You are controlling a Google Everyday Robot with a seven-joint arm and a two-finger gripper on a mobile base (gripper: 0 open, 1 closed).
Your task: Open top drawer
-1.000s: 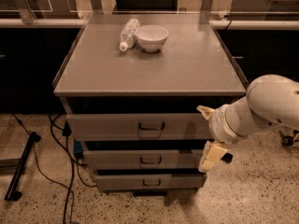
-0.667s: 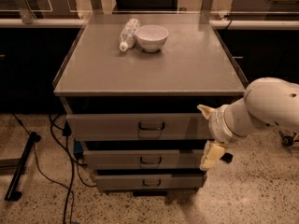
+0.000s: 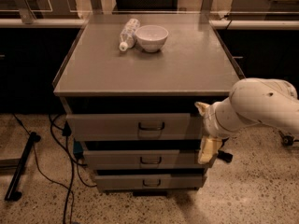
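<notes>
Gripper (image 3: 204,129) beside top drawer (image 3: 107,125) — speckled floor (image 3: 261,190) below

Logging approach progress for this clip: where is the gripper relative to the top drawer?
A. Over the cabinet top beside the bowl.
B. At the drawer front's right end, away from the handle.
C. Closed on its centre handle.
B: the gripper sits at the right end of the top drawer, well clear of its handle.
</notes>
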